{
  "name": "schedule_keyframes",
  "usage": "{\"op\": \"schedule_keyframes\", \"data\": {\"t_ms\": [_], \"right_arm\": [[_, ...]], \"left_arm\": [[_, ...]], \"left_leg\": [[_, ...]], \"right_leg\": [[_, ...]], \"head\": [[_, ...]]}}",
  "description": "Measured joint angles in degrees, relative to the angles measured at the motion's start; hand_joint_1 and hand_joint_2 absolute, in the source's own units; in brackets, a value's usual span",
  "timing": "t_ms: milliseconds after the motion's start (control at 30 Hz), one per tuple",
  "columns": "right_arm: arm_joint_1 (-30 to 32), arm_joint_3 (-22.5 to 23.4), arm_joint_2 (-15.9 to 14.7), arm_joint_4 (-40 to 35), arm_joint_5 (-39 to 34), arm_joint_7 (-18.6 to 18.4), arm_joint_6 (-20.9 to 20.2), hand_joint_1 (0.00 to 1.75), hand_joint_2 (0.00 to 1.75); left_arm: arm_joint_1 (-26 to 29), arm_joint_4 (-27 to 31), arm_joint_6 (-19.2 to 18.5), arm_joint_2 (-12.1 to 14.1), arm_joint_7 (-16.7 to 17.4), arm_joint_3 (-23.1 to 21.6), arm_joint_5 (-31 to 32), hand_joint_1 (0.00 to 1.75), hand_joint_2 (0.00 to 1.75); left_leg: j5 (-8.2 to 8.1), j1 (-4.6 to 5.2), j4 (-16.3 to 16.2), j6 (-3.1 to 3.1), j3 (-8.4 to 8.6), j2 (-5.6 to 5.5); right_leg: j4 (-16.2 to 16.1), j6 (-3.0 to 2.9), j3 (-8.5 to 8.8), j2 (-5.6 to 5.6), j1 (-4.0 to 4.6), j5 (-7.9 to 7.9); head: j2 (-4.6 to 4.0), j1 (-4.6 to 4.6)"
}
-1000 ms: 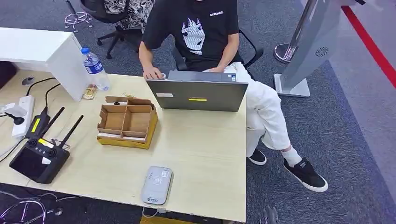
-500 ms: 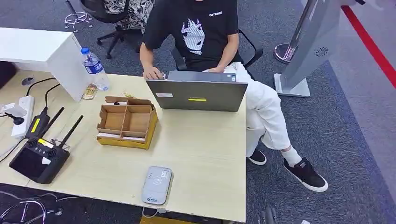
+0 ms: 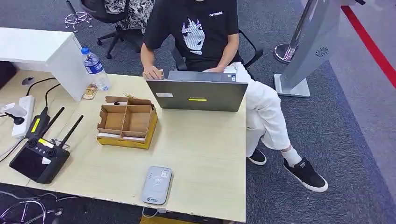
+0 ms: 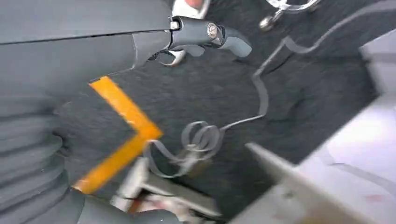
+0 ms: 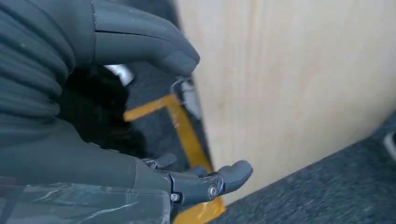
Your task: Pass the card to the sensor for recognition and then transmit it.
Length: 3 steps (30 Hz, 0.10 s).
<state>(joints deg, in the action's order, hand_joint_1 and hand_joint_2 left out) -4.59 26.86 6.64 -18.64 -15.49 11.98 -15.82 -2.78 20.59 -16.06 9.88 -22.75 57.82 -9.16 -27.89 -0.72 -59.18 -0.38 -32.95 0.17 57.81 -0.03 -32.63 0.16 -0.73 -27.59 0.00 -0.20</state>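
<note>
Dark fingertips that peeked in at the head view's lower edge, by the table (image 3: 205, 154) corner, have dropped out of it; nothing on the table has shifted.

Both hands hang low and hold nothing: the left hand (image 4: 154, 42) has its fingers stretched out over the carpet, and the right hand (image 5: 93, 158) has thumb and fingers apart beside the table edge.

A printed card is visible beside the bottle. A pale strip in the front slot of the cardboard box (image 3: 127, 122) may be cards, but I cannot tell. The grey sensor (image 3: 157, 185) lies bare at the near edge.

Empty hands fit either moment: a card yet to be fetched, or one already scanned and handed on.

Counted: one sensor, one box, one laptop (image 3: 197, 94), one bottle (image 3: 95, 68), one person (image 3: 205, 32) seated opposite.
</note>
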Motion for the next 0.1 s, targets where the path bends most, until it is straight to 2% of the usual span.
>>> {"op": "schedule_keyframes", "data": {"t_ms": [100], "right_arm": [[1.0, -2.0, -0.5, -0.2, 1.3, -0.9, 1.3, 0.0, 1.75]], "left_arm": [[0.9, 0.0, 1.3, -0.7, 1.9, -4.3, 0.7, 0.0, 1.75]], "left_leg": [[0.0, 0.0, 0.0, 0.0, 0.0, 0.0]], "right_leg": [[0.0, 0.0, 0.0, 0.0, 0.0, 0.0]], "head": [[0.0, 0.04]]}}
